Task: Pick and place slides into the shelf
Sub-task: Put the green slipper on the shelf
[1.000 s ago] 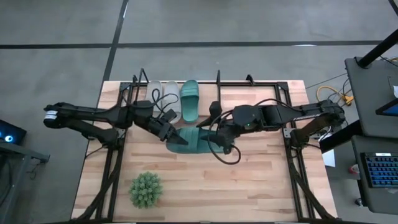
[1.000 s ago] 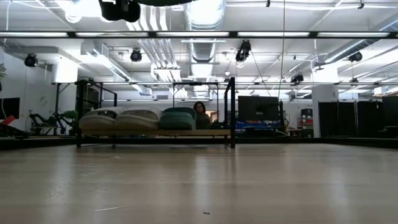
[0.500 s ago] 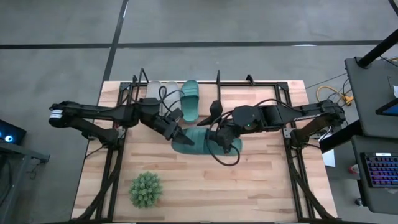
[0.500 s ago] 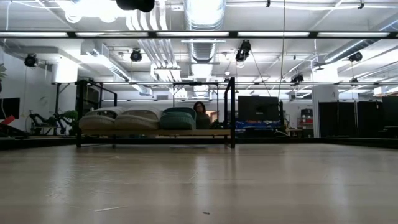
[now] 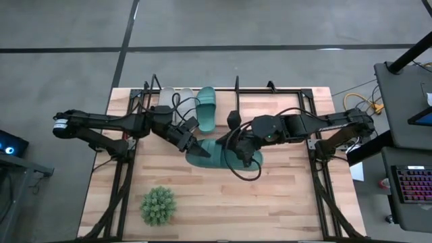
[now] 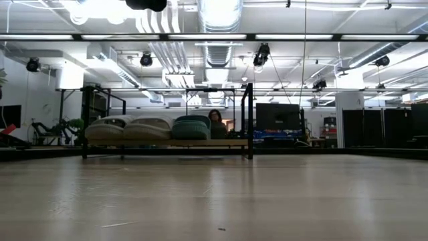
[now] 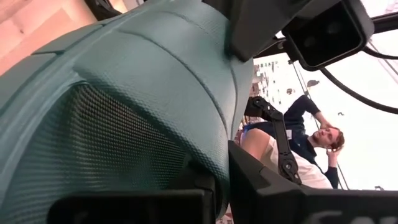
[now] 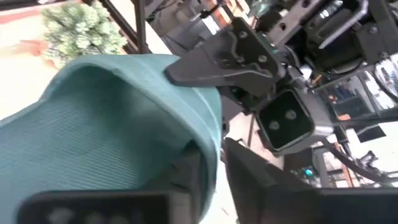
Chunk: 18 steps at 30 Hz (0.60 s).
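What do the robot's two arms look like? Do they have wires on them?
Both arms are dark, nearly black, made of long thin links with chunky joints. The left arm has a white band near its outer end. A black cable loops in a big curl off the right arm. Each ends in a gripper with two flat dark fingers: left gripper, right gripper.

A teal-green rubber slide sandal (image 8: 106,124) with a fine textured surface fills the near part of the right wrist view. The right gripper (image 8: 208,171) has its dark fingers closed on the sandal's edge. The left gripper (image 8: 233,53) clamps the same sandal from the far side. Beyond the sandal stands a small spiky green plant (image 8: 81,28).
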Each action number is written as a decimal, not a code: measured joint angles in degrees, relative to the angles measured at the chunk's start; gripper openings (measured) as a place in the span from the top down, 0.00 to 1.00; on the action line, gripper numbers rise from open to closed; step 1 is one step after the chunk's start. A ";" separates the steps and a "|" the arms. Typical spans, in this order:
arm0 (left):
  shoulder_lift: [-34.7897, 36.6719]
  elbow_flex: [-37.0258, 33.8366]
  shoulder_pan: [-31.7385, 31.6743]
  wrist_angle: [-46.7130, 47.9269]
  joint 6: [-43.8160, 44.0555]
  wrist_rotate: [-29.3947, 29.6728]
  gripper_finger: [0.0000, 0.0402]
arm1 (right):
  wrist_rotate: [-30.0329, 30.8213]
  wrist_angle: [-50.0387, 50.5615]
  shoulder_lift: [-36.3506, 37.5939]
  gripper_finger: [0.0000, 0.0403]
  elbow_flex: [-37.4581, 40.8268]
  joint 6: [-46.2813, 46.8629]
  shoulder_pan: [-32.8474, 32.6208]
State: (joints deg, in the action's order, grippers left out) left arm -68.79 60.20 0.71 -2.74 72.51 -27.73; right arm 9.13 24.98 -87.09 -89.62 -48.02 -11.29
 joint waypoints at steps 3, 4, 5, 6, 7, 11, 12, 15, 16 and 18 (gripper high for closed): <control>-0.10 0.00 -0.10 -0.01 0.00 -0.36 1.00 | -0.07 -0.04 -0.29 0.95 0.02 -0.03 -0.65; -0.07 -0.03 -0.13 0.09 0.00 -0.35 1.00 | 0.01 0.16 -0.36 0.96 0.02 -0.02 -0.76; -0.04 -0.12 -0.13 0.23 -0.01 -0.36 1.00 | 0.12 0.23 -0.52 0.97 0.02 0.08 -0.80; -0.10 -0.13 -0.16 0.39 -0.03 -0.51 1.00 | 0.14 0.16 -0.78 0.97 0.02 0.55 -0.80; -0.18 -0.13 -0.18 0.51 -0.25 -0.64 1.00 | 0.11 0.18 -0.86 0.97 0.02 1.34 -0.80; 0.02 -0.24 -0.24 0.41 -0.90 -0.76 1.00 | 0.17 0.02 -0.96 0.97 0.02 2.17 -0.80; 0.05 -0.26 -0.30 0.40 -0.93 -0.75 0.99 | 0.81 0.02 -0.95 0.97 0.02 2.20 -0.80; 0.39 -0.37 -0.42 0.26 -2.95 -0.54 0.95 | 3.74 0.34 -0.76 0.98 0.02 2.18 -0.85; 0.51 -0.34 -0.56 0.19 -4.15 -0.38 0.92 | 4.52 0.44 -0.54 0.98 0.02 2.37 -0.84; 0.77 -0.33 -0.94 -0.11 -6.32 -0.26 0.88 | 5.45 0.60 -0.24 0.98 0.04 3.25 -0.70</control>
State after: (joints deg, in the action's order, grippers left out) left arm -68.03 59.88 -0.23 -2.86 66.19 -27.99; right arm 14.58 25.58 -87.32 -89.58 -44.77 -11.99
